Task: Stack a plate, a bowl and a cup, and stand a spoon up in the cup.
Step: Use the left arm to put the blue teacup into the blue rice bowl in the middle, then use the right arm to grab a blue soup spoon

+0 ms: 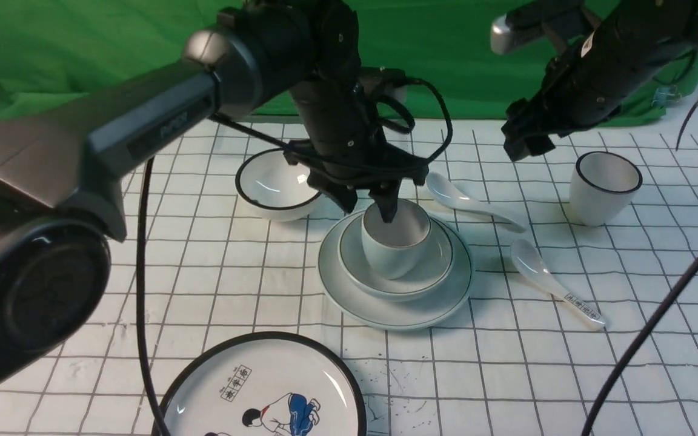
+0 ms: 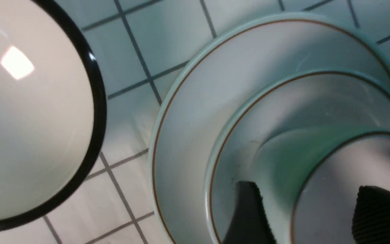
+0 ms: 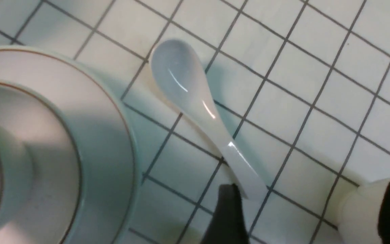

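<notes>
The plate point(image 1: 394, 309) lies mid-table with the bowl point(image 1: 437, 266) on it and the cup point(image 1: 394, 245) upright inside the bowl. My left gripper point(image 1: 367, 206) hangs open over the cup's rim, one finger inside and one outside. In the left wrist view the fingers point(image 2: 249, 213) stand apart around the cup point(image 2: 347, 162) wall, above the bowl point(image 2: 249, 128) and plate point(image 2: 185, 118). The plain spoon point(image 1: 473, 203) lies flat to the right of the stack. My right gripper point(image 1: 525, 142) is open above it; the spoon point(image 3: 198, 105) handle ends near one finger point(image 3: 229, 217).
A black-rimmed bowl point(image 1: 276, 184) sits left of the stack. A black-rimmed cup point(image 1: 603, 188) stands at the right. A spoon with printed characters point(image 1: 558, 284) lies in front of the plain one. The cartoon plate point(image 1: 264, 387) is at the front edge. Cables hang near both arms.
</notes>
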{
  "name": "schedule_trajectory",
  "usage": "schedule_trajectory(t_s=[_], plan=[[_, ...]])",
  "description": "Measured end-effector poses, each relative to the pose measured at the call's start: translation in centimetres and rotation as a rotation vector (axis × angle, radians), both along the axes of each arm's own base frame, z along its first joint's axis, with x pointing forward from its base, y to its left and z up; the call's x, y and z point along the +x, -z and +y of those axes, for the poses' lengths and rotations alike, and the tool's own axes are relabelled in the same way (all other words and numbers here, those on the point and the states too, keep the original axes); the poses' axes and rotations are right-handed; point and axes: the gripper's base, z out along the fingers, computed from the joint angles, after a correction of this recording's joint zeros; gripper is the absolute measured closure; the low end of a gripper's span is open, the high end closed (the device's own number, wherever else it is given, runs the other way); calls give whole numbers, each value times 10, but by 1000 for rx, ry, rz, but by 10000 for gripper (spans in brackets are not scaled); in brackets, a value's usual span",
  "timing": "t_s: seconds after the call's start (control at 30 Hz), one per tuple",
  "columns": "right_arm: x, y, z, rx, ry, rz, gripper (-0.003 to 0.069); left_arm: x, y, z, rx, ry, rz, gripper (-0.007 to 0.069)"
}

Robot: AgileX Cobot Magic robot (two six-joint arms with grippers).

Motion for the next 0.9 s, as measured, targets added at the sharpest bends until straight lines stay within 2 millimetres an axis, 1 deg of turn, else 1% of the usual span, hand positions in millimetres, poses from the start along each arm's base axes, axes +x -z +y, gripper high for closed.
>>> schedule_trajectory(t_s=[0.03,0.07,0.1,0.13,0.17,0.2,0.23,0.27,0.3,0.33,0.37,0.4,0.43,0.5,0.57,0.63,0.73,0.8,0.83,0.9], plan=[[1,2,0,0,0,-2,84,0,-3,0,-2,-1,-5,228],[5,11,1,-4,-3,4,84,0,-12,1,-7,0,-27,230],[11,27,3,-14,-13,21,84,-1,-23,2,-14,0,-57,244],[12,29,3,-15,-15,20,84,-1,-27,2,-19,-1,-66,247],[17,48,4,-27,-24,48,84,-4,-42,5,-28,-2,-98,279],[18,53,5,-24,-24,59,84,-5,-46,6,-31,-2,-107,287],[21,67,6,-32,-29,84,84,-9,-57,9,-36,-3,-128,328],[23,77,6,-38,-34,101,84,-11,-64,10,-37,-4,-144,349],[23,79,7,-38,-34,103,84,-11,-66,11,-37,-4,-150,361],[25,91,7,-43,-40,124,84,-15,-76,14,-43,-5,-171,397],[25,98,8,-43,-40,139,84,-17,-81,15,-45,-5,-183,426],[25,99,8,-43,-40,142,84,-18,-83,16,-46,-6,-186,430],[26,105,8,-43,-39,155,84,-20,-88,17,-51,-6,-197,463],[27,106,9,-36,-37,150,94,-21,-92,18,-54,-6,-203,484],[28,106,9,-34,-36,148,124,-22,-92,18,-54,-6,-203,492],[28,107,10,-26,-34,147,239,-22,-92,18,-53,-6,-202,498],[28,107,10,-27,-34,146,496,-22,-92,18,-53,-6,-201,498],[27,104,9,-30,-34,148,494,-22,-92,18,-51,-6,-200,498],[26,98,9,-31,-35,147,491,-22,-93,19,-52,-6,-200,498],[24,93,8,-32,-36,146,491,-23,-94,19,-54,-6,-203,498]])
